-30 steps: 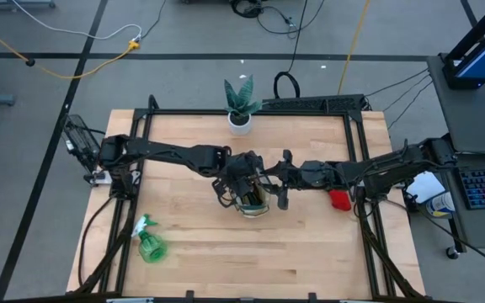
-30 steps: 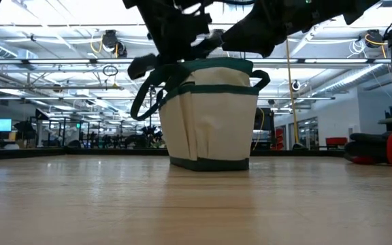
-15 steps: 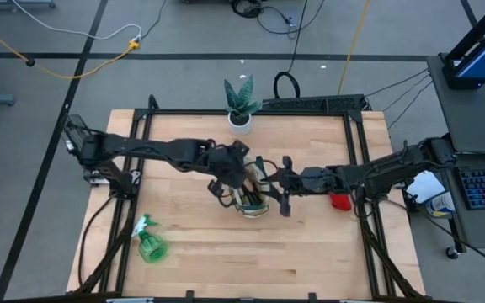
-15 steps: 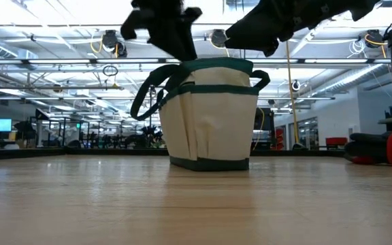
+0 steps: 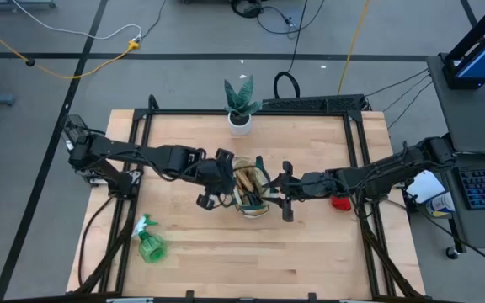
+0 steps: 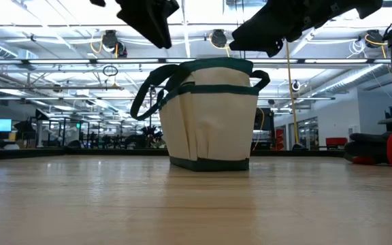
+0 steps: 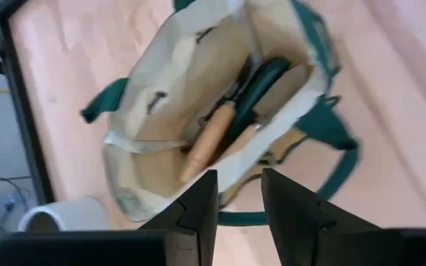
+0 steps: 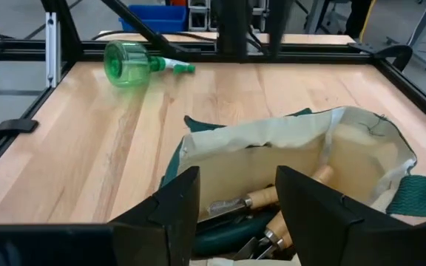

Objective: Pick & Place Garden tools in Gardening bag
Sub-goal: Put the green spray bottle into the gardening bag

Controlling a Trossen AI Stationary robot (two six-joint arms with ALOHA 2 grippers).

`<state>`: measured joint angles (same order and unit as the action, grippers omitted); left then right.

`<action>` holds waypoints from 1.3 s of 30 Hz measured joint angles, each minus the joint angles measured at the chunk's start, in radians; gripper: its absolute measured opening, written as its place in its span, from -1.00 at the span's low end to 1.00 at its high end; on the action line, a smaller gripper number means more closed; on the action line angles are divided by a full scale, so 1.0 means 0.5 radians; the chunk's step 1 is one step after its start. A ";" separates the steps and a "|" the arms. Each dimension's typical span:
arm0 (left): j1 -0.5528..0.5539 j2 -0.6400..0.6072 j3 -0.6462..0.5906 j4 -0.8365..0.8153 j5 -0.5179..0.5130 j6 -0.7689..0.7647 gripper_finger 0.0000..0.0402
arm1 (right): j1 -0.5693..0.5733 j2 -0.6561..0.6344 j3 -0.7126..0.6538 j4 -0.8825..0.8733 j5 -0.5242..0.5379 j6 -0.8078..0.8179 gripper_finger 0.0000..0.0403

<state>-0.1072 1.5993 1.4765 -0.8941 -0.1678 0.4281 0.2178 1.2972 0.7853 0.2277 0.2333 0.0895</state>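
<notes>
Spray bottle point(image 5: 151, 245) lies near-left of bag point(image 5: 251, 192); left pincer point(image 5: 211, 190) (narrow gap, empty) is nearer. Right pincer point(image 5: 285, 192) wide, empty.

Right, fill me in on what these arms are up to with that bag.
Both arms meet over the canvas bag at mid-table. The left hand hangs empty and open beside it; the right hand is open at its other side. Wooden-handled tools already lie inside. The green spray bottle and a red item are on the table, not yet packed.
</notes>
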 joint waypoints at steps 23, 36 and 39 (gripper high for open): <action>-0.675 0.001 0.000 -0.443 0.003 -1.306 -0.45 | -0.003 0.000 0.000 0.105 0.001 -0.381 -0.15; -1.091 0.001 0.000 -0.506 -0.068 -1.729 -0.45 | -0.004 0.000 0.000 0.171 0.001 -0.532 -0.15; -1.162 0.002 0.000 -0.641 -0.077 -1.868 -0.45 | -0.004 0.000 0.000 0.196 0.001 -0.533 -0.15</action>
<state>-0.6882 1.6001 1.4765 -1.2146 -0.2065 -0.5058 0.2157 1.2972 0.7853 0.3259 0.2337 -0.1771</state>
